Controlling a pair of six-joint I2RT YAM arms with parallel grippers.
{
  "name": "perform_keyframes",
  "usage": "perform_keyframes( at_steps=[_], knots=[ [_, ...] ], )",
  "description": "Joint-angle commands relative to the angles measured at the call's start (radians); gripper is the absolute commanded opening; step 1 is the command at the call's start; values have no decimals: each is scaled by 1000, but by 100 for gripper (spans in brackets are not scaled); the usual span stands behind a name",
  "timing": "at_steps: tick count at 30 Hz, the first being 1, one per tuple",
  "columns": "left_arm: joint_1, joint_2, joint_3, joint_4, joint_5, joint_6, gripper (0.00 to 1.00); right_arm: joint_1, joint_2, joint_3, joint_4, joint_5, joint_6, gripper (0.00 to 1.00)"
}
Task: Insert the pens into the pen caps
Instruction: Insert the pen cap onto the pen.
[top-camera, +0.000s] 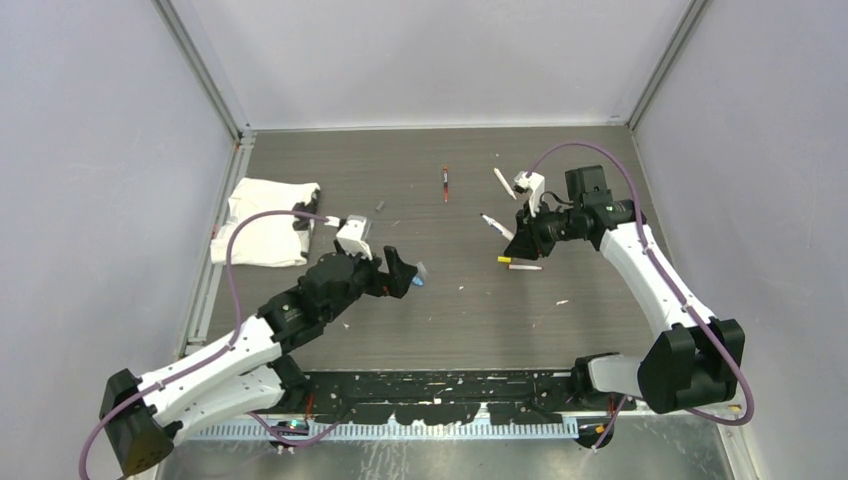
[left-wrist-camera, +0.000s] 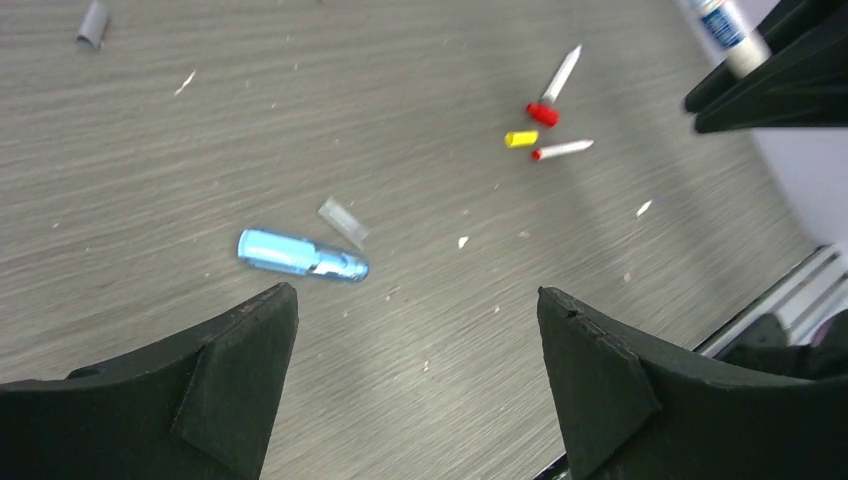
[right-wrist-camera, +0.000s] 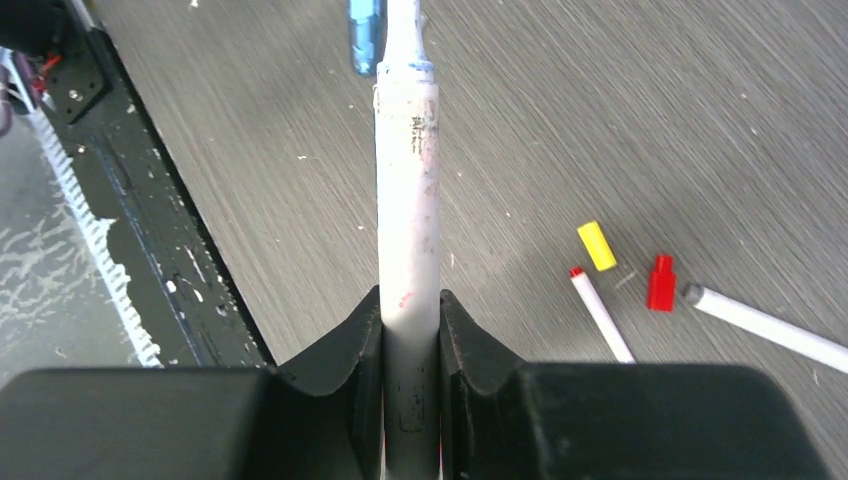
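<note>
My right gripper is shut on a white-barrelled pen whose blue-marked tip points toward a light-blue oblong piece. In the top view that gripper hovers right of centre. My left gripper stands open and empty above the table, the light-blue piece lying just beyond its left finger. A yellow pen cap, a red pen cap, a red-tipped pen and a white pen lie together below the right gripper. A grey cap lies apart.
A white cloth sits at the left edge of the table. A red pen and another white pen lie toward the back. A small clear sliver rests by the light-blue piece. Grey walls enclose the table.
</note>
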Motion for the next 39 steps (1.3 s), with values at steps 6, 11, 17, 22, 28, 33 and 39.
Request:
perform_keyframes(
  at_steps=[6, 11, 17, 22, 28, 33, 39],
  knots=[
    [45, 132, 71, -5, 138, 66, 89, -63, -8, 65, -61, 78, -80, 1],
    [100, 176, 47, 89, 196, 28, 89, -119, 6, 102, -124, 84, -110, 1],
    [153, 258, -31, 367, 345, -48, 89, -247, 27, 127, -173, 65, -135, 1],
    [191, 342, -58, 526, 438, -41, 90, -357, 60, 138, -214, 37, -171, 1],
    [234, 453, -79, 664, 532, -38, 90, -419, 99, 132, -229, 29, -209, 1],
    [264, 514, -56, 667, 585, -36, 88, -448, 111, 127, -229, 15, -215, 1],
    [276, 554, -36, 655, 611, -44, 87, -463, 116, 116, -223, 6, -219, 1]
  ],
)
